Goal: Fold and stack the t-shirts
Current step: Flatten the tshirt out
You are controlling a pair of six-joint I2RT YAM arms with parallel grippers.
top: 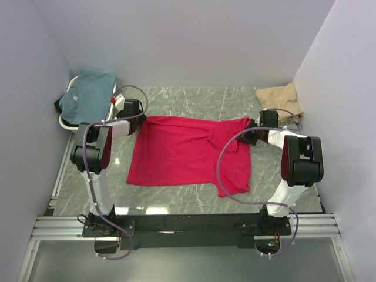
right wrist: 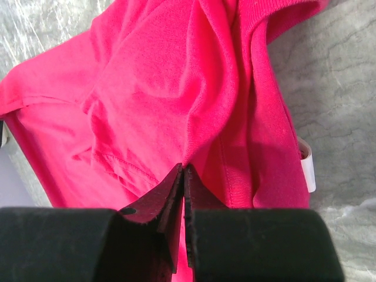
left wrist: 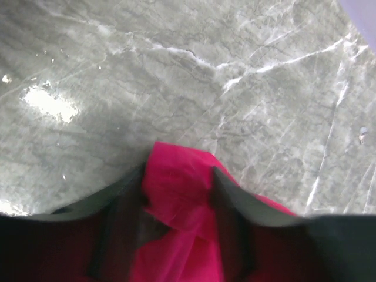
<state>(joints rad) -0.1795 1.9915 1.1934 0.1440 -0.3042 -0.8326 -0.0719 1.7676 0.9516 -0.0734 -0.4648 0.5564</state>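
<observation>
Lying spread across the middle of the marbled desk [top: 194, 100], the red shirt [top: 188, 155] is resting mostly flat, with a loose fold running down its right half and its lower right part reaching nearer to the arm bases than the rest.

Left end effector [top: 134, 111]: it is sitting low at the far left corner of the red shirt. In the left wrist view its fingers [left wrist: 232, 200] are standing apart, and a bunched point of red cloth is filling the gap between them and poking out past the tips onto bare desk. The cloth is touching the inner faces, but whether it is being pinched or merely straddled cannot be told.

Right end effector [top: 254, 130]: it is sitting at the far right corner of the same shirt. In the right wrist view its fingers [right wrist: 170, 194] are pressing together with no gap, and a ridge of red cloth is rising straight from the tips, so the garment is being clamped there. A white label [right wrist: 306, 164] is showing at the hem to the right.

The teal shirt [top: 88, 94] is lying heaped on the white basket [top: 63, 122] at the far left corner. The tan shirt [top: 281, 101] is lying crumpled on the desk at the far right corner, just beyond the right end effector.
</observation>
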